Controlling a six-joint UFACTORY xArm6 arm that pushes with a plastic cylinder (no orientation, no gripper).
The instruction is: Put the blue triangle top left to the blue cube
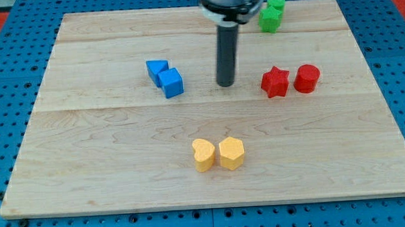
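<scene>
The blue cube (172, 82) sits on the wooden board left of centre. The blue triangle (156, 68) lies against its upper left side, touching it. My tip (226, 84) rests on the board to the right of the blue cube, with a clear gap between them, and to the left of the red star (275, 82). The tip touches no block.
A red cylinder (307, 78) stands just right of the red star. Two green blocks (271, 14) sit at the view's top, right of the rod. A yellow heart (204, 154) and a yellow hexagon (232, 153) sit side by side near the view's bottom.
</scene>
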